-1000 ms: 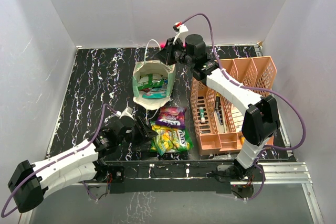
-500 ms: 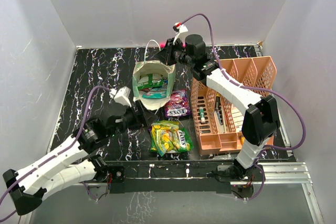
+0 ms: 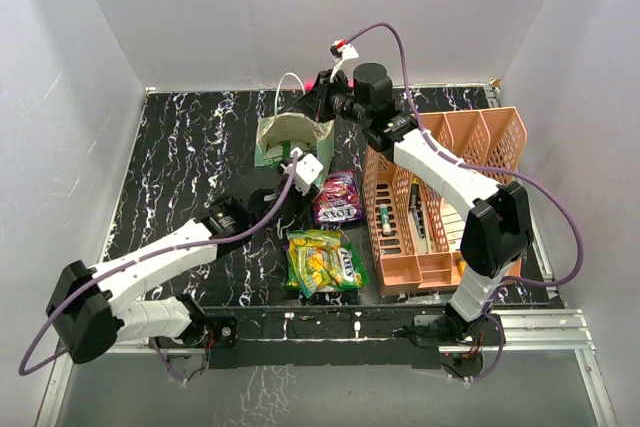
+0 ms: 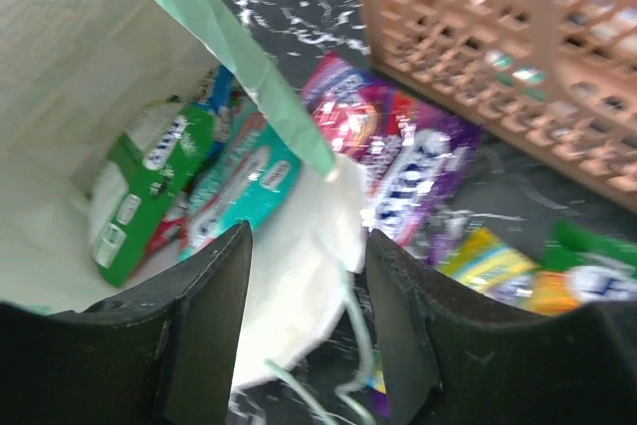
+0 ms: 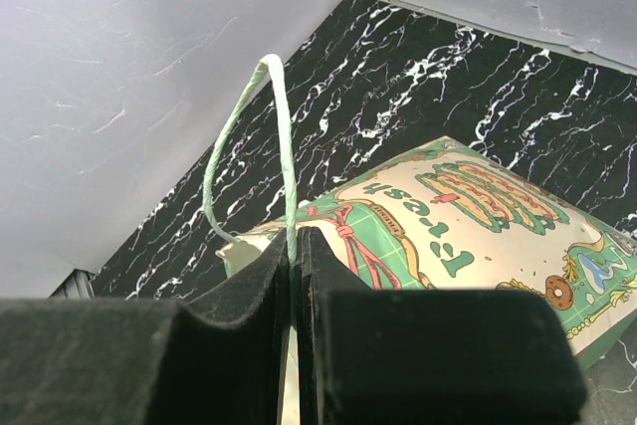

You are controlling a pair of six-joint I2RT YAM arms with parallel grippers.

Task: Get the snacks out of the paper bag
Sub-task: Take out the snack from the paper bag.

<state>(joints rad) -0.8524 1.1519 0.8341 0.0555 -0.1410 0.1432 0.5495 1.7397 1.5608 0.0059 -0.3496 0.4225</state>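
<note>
The paper bag [image 3: 278,133] lies tipped, with its mouth towards the front. My right gripper [image 3: 320,99] is shut on the bag's thin cord handle [image 5: 283,136], and the bag's printed side [image 5: 468,216] lies below it. My left gripper [image 3: 292,183] is open and empty at the bag's mouth, with the bag's lower lip [image 4: 299,246] between its fingers. Inside the bag lie a green packet [image 4: 134,196] and a teal packet [image 4: 239,181], with bits of blue and red wrapper beside them. The purple packet [image 3: 338,199] and the yellow-green packet [image 3: 325,262] lie on the table outside.
The peach slotted organiser [image 3: 440,197] stands right of the packets, close to the purple one, and also shows in the left wrist view [image 4: 498,37]. White walls surround the black marbled table [image 3: 190,147].
My left arm has swung from the table's front up to the bag's mouth and now covers it from above. The purple packet has shifted back and to the right. My right gripper has not moved.
</note>
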